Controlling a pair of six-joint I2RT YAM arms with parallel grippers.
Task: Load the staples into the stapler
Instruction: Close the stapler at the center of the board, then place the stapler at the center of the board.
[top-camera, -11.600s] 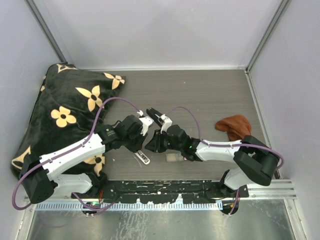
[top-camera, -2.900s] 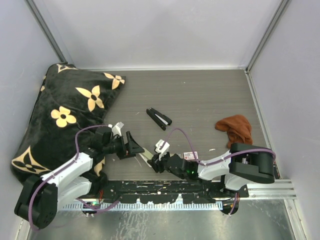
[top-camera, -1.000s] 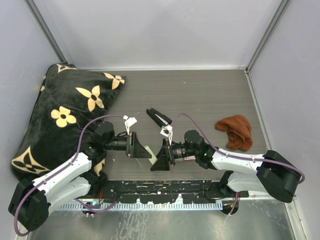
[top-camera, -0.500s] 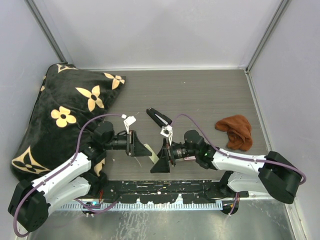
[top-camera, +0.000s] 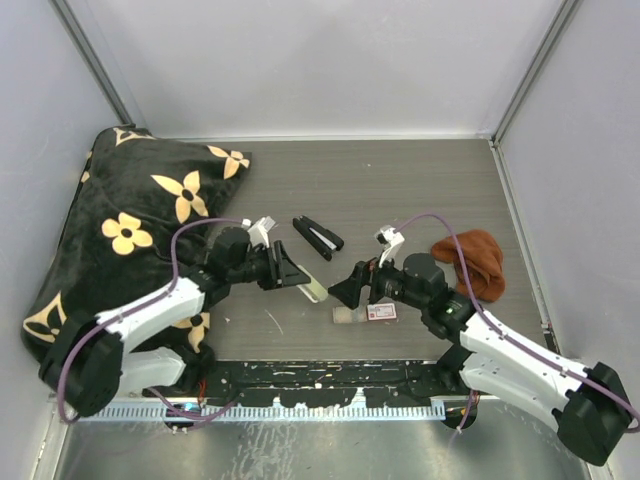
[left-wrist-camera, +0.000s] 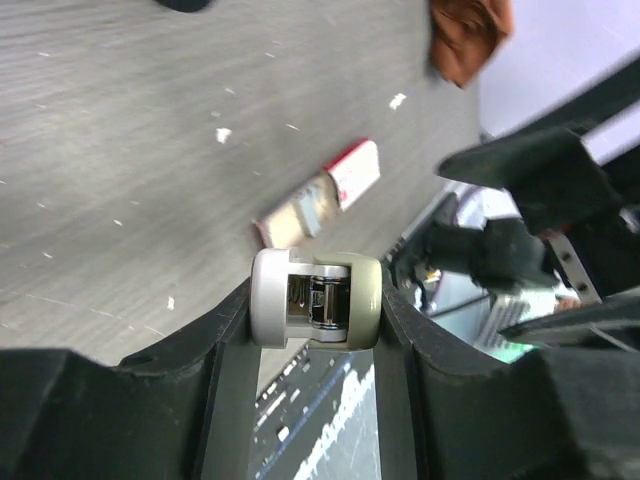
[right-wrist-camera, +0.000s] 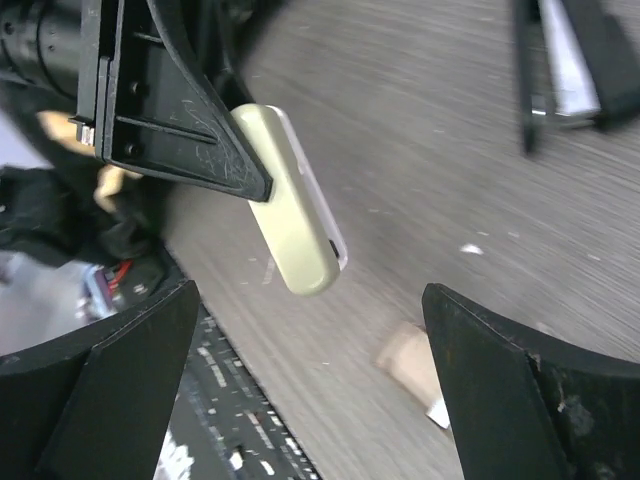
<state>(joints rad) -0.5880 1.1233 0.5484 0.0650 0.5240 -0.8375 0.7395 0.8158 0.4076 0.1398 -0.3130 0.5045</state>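
Note:
My left gripper (top-camera: 288, 276) is shut on one end of the stapler (top-camera: 311, 288), a cream-green oblong held above the table. In the left wrist view the stapler (left-wrist-camera: 316, 299) shows end-on between the jaws, with metal inside. The same stapler (right-wrist-camera: 292, 215) sticks out of the left fingers (right-wrist-camera: 190, 150) in the right wrist view. My right gripper (top-camera: 347, 290) hangs wide open just right of it, holding nothing (right-wrist-camera: 310, 305). The small red-and-white staples box (top-camera: 366, 313) lies below it on the table (left-wrist-camera: 322, 193) (right-wrist-camera: 412, 362). I cannot make out the staples themselves.
A black-and-white hinged object (top-camera: 318, 237) lies further back on the table (right-wrist-camera: 565, 55). A brown cloth (top-camera: 469, 258) is bunched at the right (left-wrist-camera: 465, 35). A black pillow with cream flowers (top-camera: 130, 220) fills the left side. Grey walls enclose the table.
The right gripper has opened wide and drawn back to the right, away from the stapler. The left gripper has carried the stapler up and slightly toward the back.

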